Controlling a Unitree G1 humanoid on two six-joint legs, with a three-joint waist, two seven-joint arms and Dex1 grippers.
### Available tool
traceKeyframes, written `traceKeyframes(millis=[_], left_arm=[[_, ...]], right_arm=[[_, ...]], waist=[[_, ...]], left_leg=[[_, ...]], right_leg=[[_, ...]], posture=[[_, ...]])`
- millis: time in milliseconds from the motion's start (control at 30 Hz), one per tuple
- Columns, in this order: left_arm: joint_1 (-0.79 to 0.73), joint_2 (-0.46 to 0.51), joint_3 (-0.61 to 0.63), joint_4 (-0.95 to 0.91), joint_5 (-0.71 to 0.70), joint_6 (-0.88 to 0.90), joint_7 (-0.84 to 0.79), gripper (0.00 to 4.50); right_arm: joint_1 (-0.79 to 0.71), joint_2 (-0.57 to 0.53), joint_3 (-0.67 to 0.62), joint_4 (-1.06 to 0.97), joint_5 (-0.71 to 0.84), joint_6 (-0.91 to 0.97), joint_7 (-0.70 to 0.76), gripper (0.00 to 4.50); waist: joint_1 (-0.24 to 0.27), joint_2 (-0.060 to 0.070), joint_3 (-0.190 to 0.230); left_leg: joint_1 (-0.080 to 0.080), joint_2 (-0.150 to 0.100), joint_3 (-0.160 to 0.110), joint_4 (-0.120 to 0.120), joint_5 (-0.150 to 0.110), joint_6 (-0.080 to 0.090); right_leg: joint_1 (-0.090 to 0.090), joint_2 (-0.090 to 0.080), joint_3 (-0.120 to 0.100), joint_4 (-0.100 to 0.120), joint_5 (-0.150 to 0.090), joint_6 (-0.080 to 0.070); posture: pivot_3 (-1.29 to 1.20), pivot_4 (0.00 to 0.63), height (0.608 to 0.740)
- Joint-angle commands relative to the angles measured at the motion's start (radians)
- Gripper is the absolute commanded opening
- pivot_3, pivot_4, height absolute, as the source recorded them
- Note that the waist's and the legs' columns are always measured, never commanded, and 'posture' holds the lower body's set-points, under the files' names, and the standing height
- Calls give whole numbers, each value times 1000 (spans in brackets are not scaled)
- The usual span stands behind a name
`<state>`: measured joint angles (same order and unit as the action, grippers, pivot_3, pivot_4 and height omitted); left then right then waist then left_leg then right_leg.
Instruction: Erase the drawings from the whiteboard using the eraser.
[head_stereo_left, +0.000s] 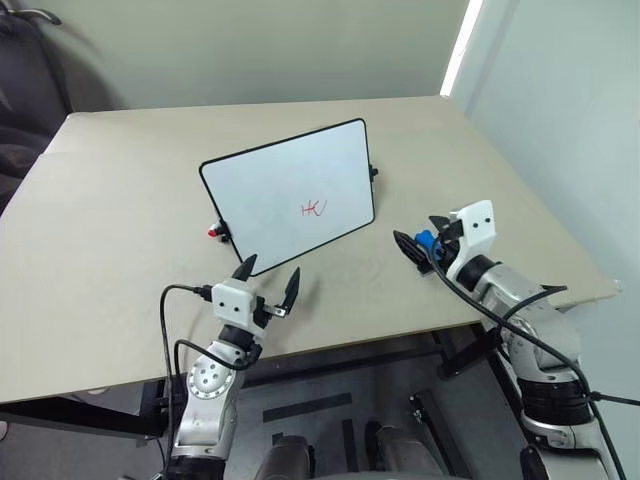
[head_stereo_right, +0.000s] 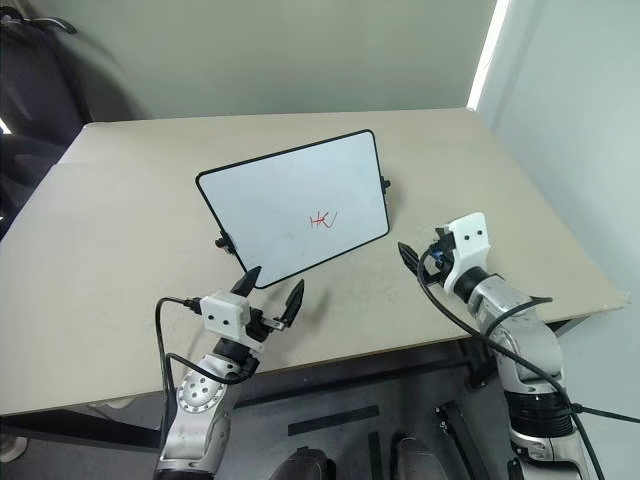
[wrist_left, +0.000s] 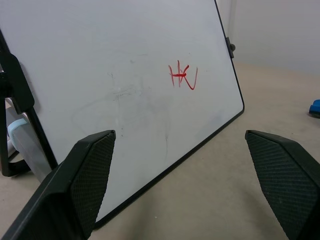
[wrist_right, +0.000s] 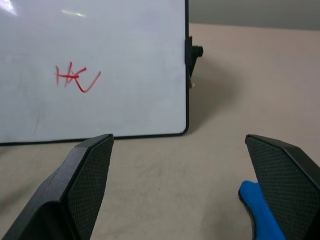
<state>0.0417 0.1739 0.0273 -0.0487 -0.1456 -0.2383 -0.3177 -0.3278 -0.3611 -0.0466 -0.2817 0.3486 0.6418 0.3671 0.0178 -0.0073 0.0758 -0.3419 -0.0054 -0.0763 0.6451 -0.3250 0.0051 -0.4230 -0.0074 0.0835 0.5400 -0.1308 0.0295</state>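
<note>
right gripper (wrist_right: 177, 190) spread wide, empty | eraser (wrist_right: 260, 210) on table, just inside one finger (unheld) | left gripper (head_stereo_left: 268, 282) open, farther off | drawings (head_stereo_left: 314, 208) remain on whiteboard (head_stereo_left: 270, 180)

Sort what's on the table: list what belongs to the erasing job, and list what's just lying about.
Job:
- whiteboard, standing on the table
- drawings, red, on the board
- eraser, blue, at the right gripper, whose fingers are spread wide

Lying about:
- red-tipped knob at the board's left edge
- black clip at its right edge
</note>
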Motion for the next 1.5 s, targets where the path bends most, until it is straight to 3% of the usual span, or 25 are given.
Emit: traceKeyframes(millis=[33,233,367,667,967,1067,1367,1433,1500], left_arm=[[-17,-5,-15,14,30,-18,9,4500],[-7,-16,-21,12,28,-17,5,4500],[-9,-26,-28,20,31,-28,3,4500],[-4,-41,-38,21,38,-36,13,4500],[8,-36,-32,7,34,-42,26,4500],[10,-36,-31,4,33,-43,28,4500],[18,-39,-34,-1,30,-43,28,4500],[18,-39,-34,0,28,-42,26,4500],[19,-39,-35,0,28,-42,26,4500]], right_arm=[[-37,-9,-17,26,-15,12,-18,4465],[-124,-8,-65,154,-3,87,-46,4465],[-224,-47,-37,345,-72,130,-64,4465],[-408,-131,46,628,-120,229,64,4465],[-464,-156,147,716,-184,208,169,4465],[-466,-156,150,725,-199,191,177,3903],[-468,-152,153,716,-225,182,197,793],[-464,-150,152,700,-228,189,198,501],[-459,-150,150,682,-227,198,197,497]], waist=[[0,0,0],[0,0,0],[1,1,0],[1,2,1],[2,2,1],[2,2,1],[1,2,1],[1,2,1],[1,3,1]], left_leg=[[0,0,0,0,0,0],[0,0,0,0,0,0],[0,0,0,0,1,1],[-1,0,0,-4,1,0],[0,0,0,-8,3,-1],[0,0,0,-7,3,-1],[0,0,0,-7,3,-1],[0,0,0,-7,3,-1],[0,0,0,-7,3,-1]], right_leg=[[0,0,0,0,0,0],[-1,0,0,0,0,0],[-1,0,0,0,0,-1],[-1,0,0,1,1,-1],[-2,0,0,1,2,-3],[-1,0,0,1,3,-5],[-2,0,0,1,4,-6],[-2,0,0,1,4,-6],[-2,0,0,1,4,-6]], posture=[[0,150,740],[0,150,740],[0,150,740],[0,150,740],[0,150,740],[0,150,740],[0,150,740],[0,150,740],[0,150,740]])
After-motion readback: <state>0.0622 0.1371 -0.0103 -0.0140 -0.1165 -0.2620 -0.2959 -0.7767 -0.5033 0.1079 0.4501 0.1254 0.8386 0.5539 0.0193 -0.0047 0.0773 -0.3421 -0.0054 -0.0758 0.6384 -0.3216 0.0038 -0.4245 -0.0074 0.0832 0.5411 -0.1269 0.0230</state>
